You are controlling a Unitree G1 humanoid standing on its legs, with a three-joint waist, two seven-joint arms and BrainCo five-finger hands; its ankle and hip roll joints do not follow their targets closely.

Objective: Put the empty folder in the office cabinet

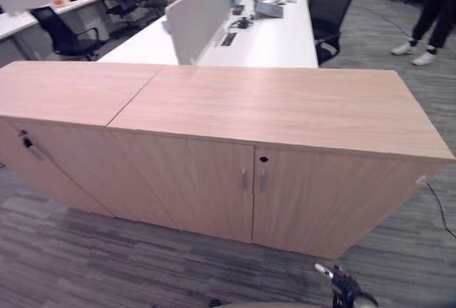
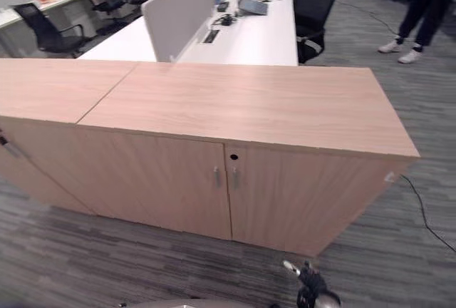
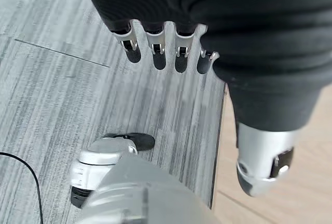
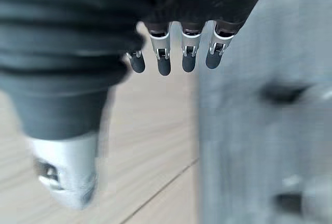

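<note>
Folder: whether it lies behind the shut doors (image 1: 206,187) of the office cabinet (image 1: 285,108) I cannot tell; the cabinet top is bare. Left hand (image 3: 207,16) and right hand (image 4: 155,1) hang over the floor, fingers (image 3: 155,42) relaxed, holding nothing. This fits a folder stowed or one yet to be fetched.

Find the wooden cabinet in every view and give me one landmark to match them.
Left eye view: the cabinet spans the middle, doors closed.
Right eye view: the same, across the middle.
Left wrist view: pale wood beside the carpet, likely its front.
Right wrist view: pale wood past the hand, likely the cabinet too.
Landmark: grey carpet meets the wood in all four; the door handles pair the eye views.
</note>
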